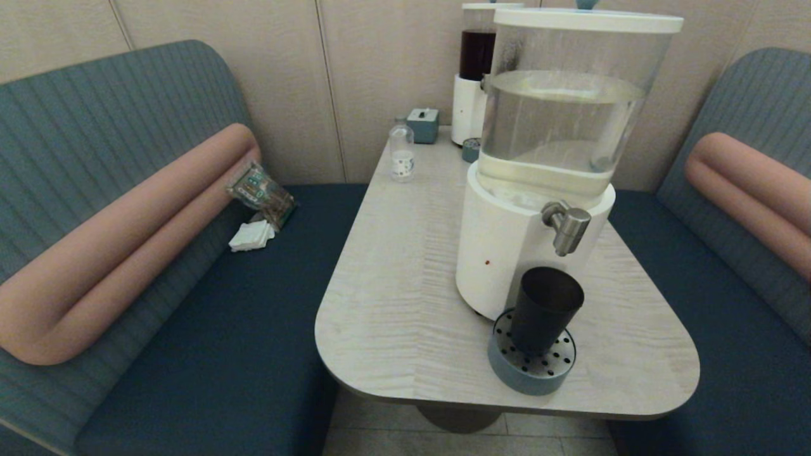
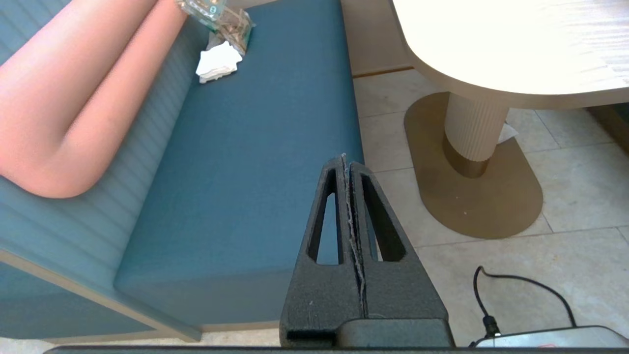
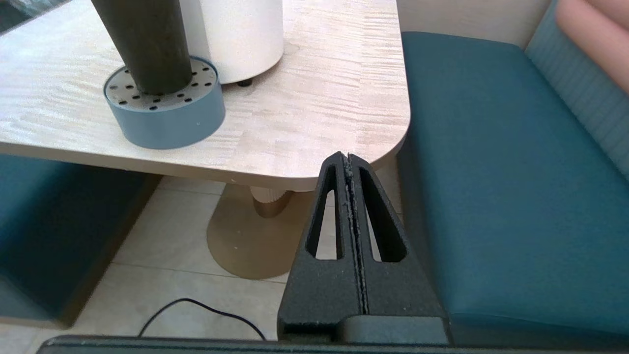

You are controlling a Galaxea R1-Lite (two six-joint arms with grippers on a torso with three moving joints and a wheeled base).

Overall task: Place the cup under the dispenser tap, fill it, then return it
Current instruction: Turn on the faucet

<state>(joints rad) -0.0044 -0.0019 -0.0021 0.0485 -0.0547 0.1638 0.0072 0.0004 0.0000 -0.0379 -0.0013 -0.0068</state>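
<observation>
A: On the pale wood-grain tabletop (image 1: 405,278), where is the cup (image 1: 543,309)?

B: At about 5 o'clock on the surface, upright on the round blue-grey perforated drip tray (image 1: 531,370), just beside the white base of the big clear-tank dispenser (image 1: 557,145). The dispenser tap (image 1: 568,226) hangs above it, angled down, slightly toward 12 o'clock from the cup's mouth.

A: And the arms?

B: Both are low, off the tabletop. The left end effector (image 2: 347,162) has its fingers pressed together, empty, over the edge of the blue bench seat (image 2: 236,162) and the tiled floor (image 2: 565,206). The right end effector (image 3: 347,160) is likewise closed on nothing, below the table's rounded corner, well apart from the cup.

A: The room?

B: A booth: blue ribbed benches with pink bolsters (image 1: 120,240) at 9 and 3 o'clock, beige wall panels behind. Toward 12 o'clock stand a small clear bottle (image 1: 402,152), a teal box (image 1: 423,124) and a smaller dispenser with dark liquid (image 1: 476,69). White napkins (image 1: 251,235) lie on the left bench.
</observation>
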